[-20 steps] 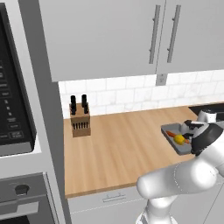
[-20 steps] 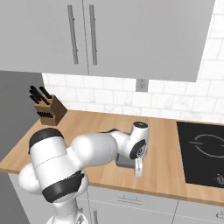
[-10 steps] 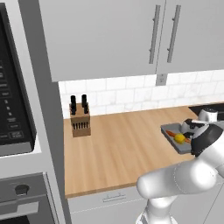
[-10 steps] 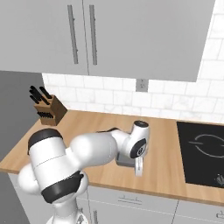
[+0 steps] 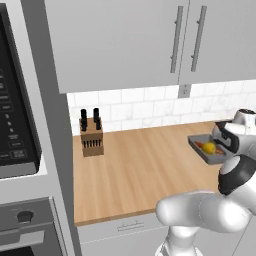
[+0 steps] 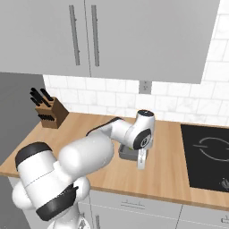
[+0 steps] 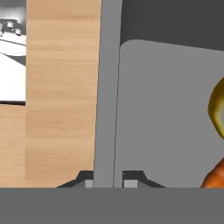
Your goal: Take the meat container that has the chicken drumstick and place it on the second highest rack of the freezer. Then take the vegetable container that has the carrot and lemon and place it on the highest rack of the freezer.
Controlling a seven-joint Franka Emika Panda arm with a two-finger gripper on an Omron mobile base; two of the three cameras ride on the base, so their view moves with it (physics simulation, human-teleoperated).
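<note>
The vegetable container (image 5: 205, 154) is a grey tray holding a yellow lemon (image 5: 208, 147) and an orange carrot (image 5: 199, 145), at the right end of the wooden counter (image 5: 135, 170). My gripper (image 7: 108, 180) is shut on the vegetable container's side wall (image 7: 107, 87), one fingertip on each side. In the hand view the lemon (image 7: 217, 107) and carrot (image 7: 214, 177) lie at the right edge of the tray floor. From the right base view the gripper (image 6: 141, 159) points down at the tray (image 6: 127, 153). The meat container and the freezer are out of view.
A knife block (image 5: 91, 135) stands at the back left of the counter. A black cooktop (image 6: 210, 156) lies just right of the tray. Grey wall cabinets (image 5: 150, 40) hang above, and an oven stack (image 5: 20, 150) borders the counter's left end.
The hand has risen a little, and the tray has come up with it; in the left base view the tray sits slightly higher and further right than before.
</note>
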